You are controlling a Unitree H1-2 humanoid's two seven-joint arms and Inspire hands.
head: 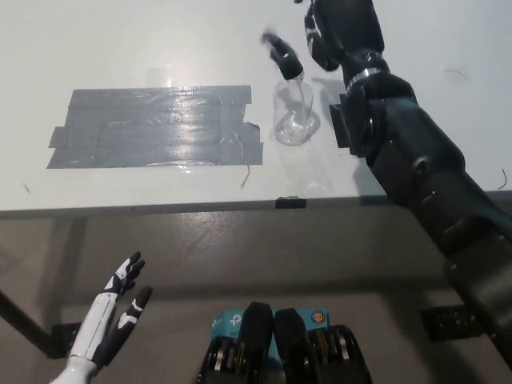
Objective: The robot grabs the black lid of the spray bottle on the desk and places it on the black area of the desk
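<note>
The clear spray bottle [293, 112] stands on the white desk [144, 40], with its lid tipped to the left. Its black spray lid [282, 56] is blurred and still sits on the bottle's neck. My black right hand [340, 32] is just to the right of the lid, close to it; the top of the hand is cut off by the picture's edge and I cannot see a grip. The black taped area [156, 128] lies left of the bottle. My white left hand [112, 320] rests open, low at the left, below the desk's front edge.
The desk's front edge [200, 206] runs across the middle of the view, with grey floor below it. My right forearm [408, 152] crosses the desk's right side. A small dark tab [290, 202] sits on the edge.
</note>
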